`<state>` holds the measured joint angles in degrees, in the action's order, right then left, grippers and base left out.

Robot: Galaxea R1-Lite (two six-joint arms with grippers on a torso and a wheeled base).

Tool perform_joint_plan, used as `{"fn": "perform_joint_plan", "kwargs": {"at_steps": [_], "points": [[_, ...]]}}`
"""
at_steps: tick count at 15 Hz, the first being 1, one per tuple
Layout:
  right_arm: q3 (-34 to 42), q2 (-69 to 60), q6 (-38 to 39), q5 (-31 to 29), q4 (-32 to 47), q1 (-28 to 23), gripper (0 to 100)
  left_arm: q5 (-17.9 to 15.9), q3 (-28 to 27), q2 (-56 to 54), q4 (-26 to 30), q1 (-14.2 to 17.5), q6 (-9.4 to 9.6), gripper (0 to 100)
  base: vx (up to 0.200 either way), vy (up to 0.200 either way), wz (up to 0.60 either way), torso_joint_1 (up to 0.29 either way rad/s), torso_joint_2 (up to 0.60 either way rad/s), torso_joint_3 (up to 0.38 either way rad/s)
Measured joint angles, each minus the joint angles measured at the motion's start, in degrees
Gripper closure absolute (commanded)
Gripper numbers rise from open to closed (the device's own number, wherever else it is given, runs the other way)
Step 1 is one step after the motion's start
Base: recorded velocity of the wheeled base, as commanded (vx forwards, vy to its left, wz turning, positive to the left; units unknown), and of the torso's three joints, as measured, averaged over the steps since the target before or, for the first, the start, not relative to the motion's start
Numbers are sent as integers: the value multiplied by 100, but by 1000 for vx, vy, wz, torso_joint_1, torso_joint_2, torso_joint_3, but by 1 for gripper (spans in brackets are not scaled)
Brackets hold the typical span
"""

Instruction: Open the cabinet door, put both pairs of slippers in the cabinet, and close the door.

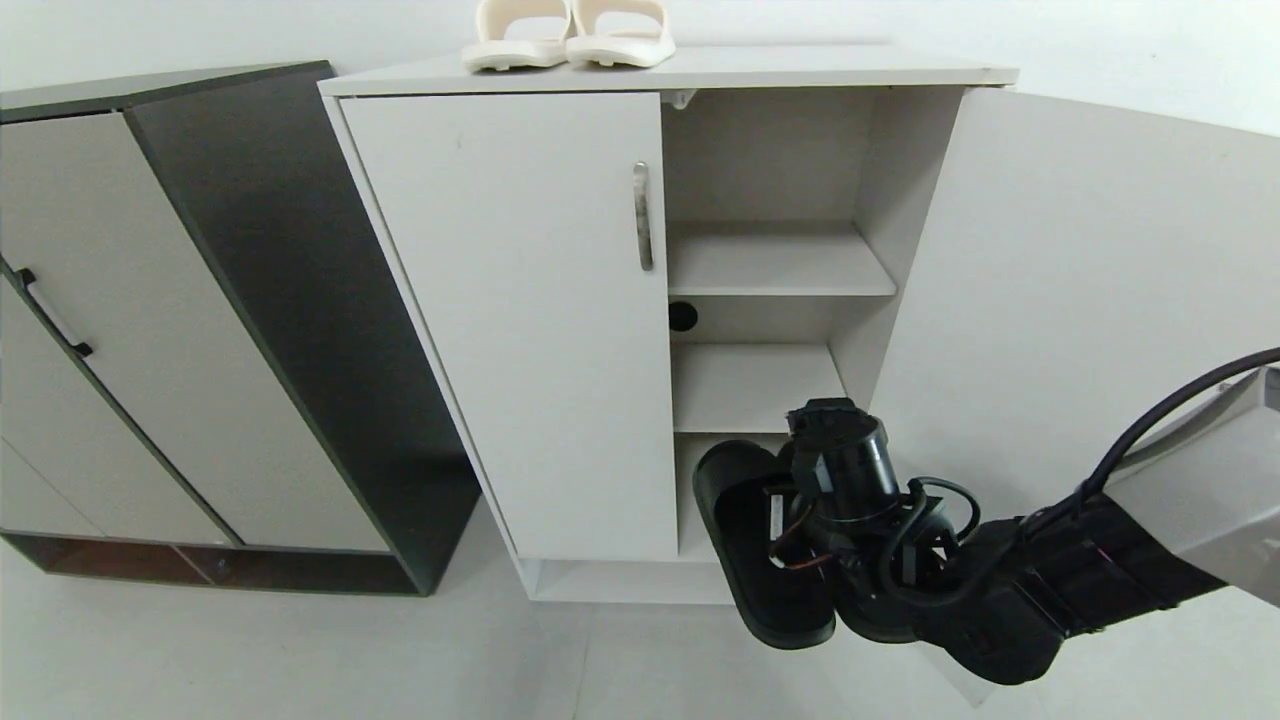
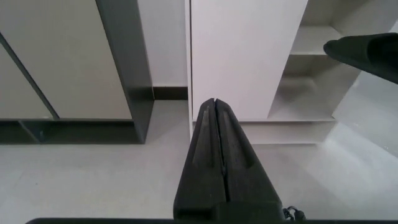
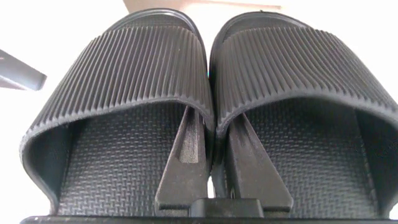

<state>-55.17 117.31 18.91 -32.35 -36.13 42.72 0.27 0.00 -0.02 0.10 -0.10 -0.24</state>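
A pair of black slippers point(image 1: 760, 540) hangs in my right gripper point(image 1: 815, 545), just in front of the white cabinet's point(image 1: 800, 70) bottom compartment point(image 1: 700, 500). In the right wrist view the gripper point(image 3: 214, 130) is shut on the two inner strap walls of the black slippers point(image 3: 149, 81), one finger point(image 3: 183, 162) under each strap. A cream pair of slippers point(image 1: 565, 35) lies on the cabinet top. The cabinet's right door point(image 1: 1080, 280) is swung wide open. Its left door point(image 1: 520, 320) is closed. My left gripper point(image 2: 215, 109) is shut on nothing, well above the floor, facing the cabinet's left door point(image 2: 242, 56).
Two bare shelves point(image 1: 775, 262) point(image 1: 755, 385) sit above the bottom compartment. A metal handle point(image 1: 643, 215) is on the closed door. A dark-framed cabinet point(image 1: 250, 300) stands to the left, close beside the white one. Pale floor point(image 1: 300, 660) spreads in front.
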Motion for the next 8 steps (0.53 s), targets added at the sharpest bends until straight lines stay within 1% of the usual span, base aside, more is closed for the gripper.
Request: {"fn": "perform_joint_plan", "kwargs": {"at_steps": [4,6,8], "points": [[-227,232,11,-32,-2,-22,100,-2,0,0,0,-1,0,100,0,0,0,7,1,-198],[-364,333,38,-188,-51,-20,100,0,0,2,0,2,0,100,0,0,0,2,7,-190],[-450,397,107,-424,-319,-16,100,5,0,2,0,0,-2,100,0,0,0,4,1,-47]]}}
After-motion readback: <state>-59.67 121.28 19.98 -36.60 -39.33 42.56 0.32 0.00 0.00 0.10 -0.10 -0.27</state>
